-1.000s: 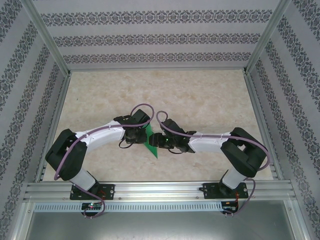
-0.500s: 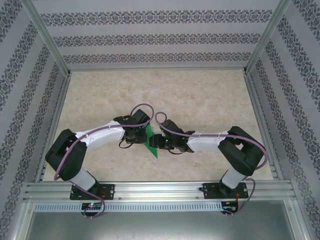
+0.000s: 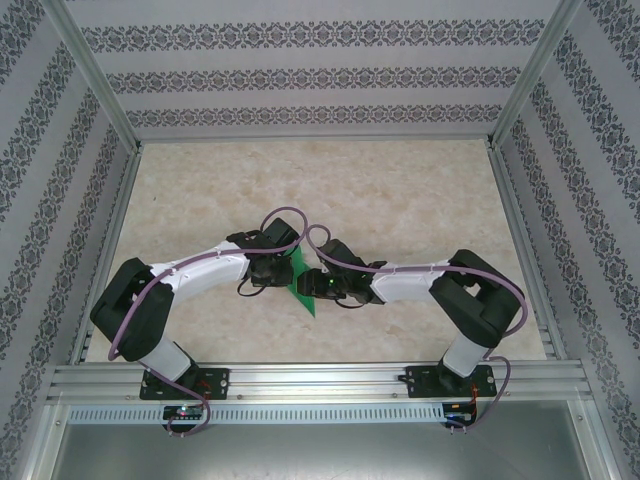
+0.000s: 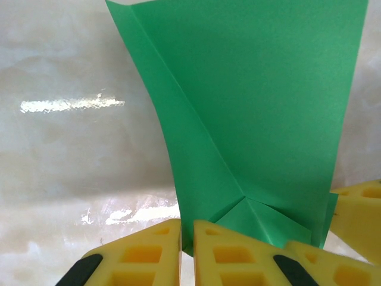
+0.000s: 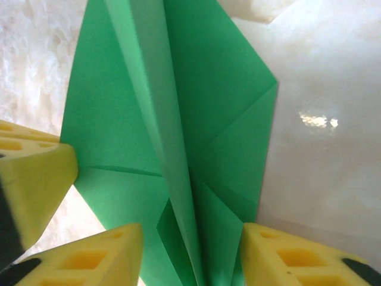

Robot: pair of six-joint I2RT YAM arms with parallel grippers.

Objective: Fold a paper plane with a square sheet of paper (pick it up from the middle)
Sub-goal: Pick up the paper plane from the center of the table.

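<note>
My left fingers (image 4: pixel 201 239) pinch the green paper (image 4: pixel 256 119) at its side edge; my right fingers (image 5: pixel 113 257) stand apart, straddling its centre crease. Corner folds look done; wing folds seem left.

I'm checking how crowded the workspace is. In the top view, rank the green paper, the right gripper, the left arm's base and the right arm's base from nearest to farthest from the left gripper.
From the left gripper:
1. green paper, pinched in it, just to its right.
2. right gripper, just across the paper.
3. left arm's base, at the near edge, left.
4. right arm's base, at the near edge, right.
</note>
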